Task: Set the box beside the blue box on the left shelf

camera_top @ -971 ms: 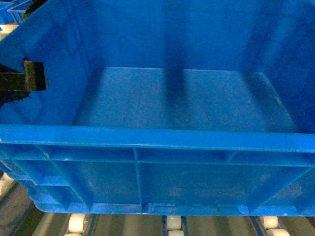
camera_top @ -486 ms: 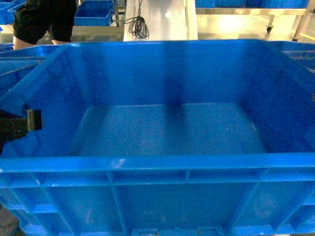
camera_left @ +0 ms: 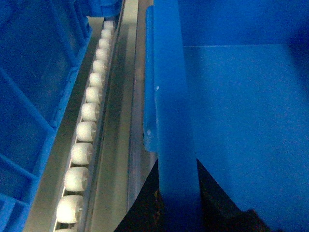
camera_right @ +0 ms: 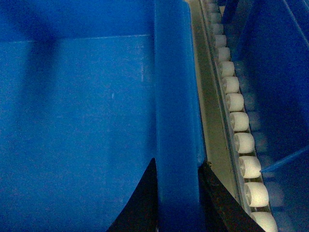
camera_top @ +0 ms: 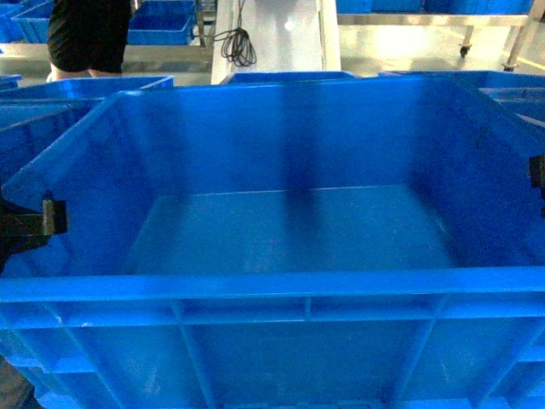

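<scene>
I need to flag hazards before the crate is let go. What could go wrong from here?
Each claw, left and right, pinches only the crate's rim, so the crate could slip or tilt. Neighbouring blue crates sit close on both sides past the roller rails, so a sideways drift might knock one. A person stands beyond the rack, which matters if the crate rolls on.

The place looks like a warehouse or factory floor: grey metal rails lined with white rollers (camera_left: 79, 152) form flow racks, more blue crates (camera_top: 162, 24) sit stacked on a steel trolley table (camera_top: 426, 19) at the back, and a person in black shorts (camera_top: 89, 34) stands on a polished concrete floor.
</scene>
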Tool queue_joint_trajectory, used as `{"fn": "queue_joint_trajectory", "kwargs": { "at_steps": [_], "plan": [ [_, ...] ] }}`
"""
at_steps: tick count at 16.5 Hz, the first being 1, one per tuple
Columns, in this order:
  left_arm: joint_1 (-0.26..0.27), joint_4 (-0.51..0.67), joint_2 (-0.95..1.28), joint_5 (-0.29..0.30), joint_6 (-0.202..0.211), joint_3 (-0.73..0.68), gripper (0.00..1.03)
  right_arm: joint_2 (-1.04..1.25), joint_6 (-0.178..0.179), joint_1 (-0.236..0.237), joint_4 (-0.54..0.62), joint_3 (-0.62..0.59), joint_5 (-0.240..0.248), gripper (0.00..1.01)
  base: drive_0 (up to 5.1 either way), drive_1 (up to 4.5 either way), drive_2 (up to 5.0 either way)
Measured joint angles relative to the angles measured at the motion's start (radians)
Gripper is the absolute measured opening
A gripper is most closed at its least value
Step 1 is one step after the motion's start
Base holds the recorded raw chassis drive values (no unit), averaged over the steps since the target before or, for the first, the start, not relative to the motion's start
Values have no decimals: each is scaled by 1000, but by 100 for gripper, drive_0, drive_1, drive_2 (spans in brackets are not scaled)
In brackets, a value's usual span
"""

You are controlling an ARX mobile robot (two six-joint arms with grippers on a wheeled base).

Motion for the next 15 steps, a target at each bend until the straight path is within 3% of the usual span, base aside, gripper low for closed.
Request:
{"fn": "queue_joint_trajectory", "kwargs": {
  "at_steps": [1,2,3,5,6,9,11,12,13,15],
  "plan": [
    [-6,58,-14,-21,61,-33,24,-5,-39,-1,36,-1,5,25,0,0,0],
    [-12,123,-26,-34,82,-61,31,-21,-64,-3,78,-3,7,32,0,0,0],
    [-15,150,-64,-48,81,-66,41,-50,-89,-13,159,-12,28,42,0,0,0],
    [-32,262,-201,-95,43,-61,61,-117,-90,-31,352,-38,59,62,0,0,0],
    [-50,273,-252,-97,28,-53,74,-145,-90,-36,402,-55,60,73,0,0,0],
    [-80,268,-280,-93,21,-53,99,-171,-124,-35,440,-106,99,100,0,0,0],
    [-89,275,-333,-97,20,-52,98,-169,-137,-35,441,-109,103,98,0,0,0],
    [-60,273,-351,-21,53,-88,83,-185,-129,-56,664,-197,11,82,0,0,0],
    [-35,283,-399,12,67,-154,70,-240,-128,-68,735,-298,-14,68,0,0,0],
    [8,301,-477,50,75,-241,45,-317,-125,-85,770,-411,-28,42,0,0,0]
  ]
}}
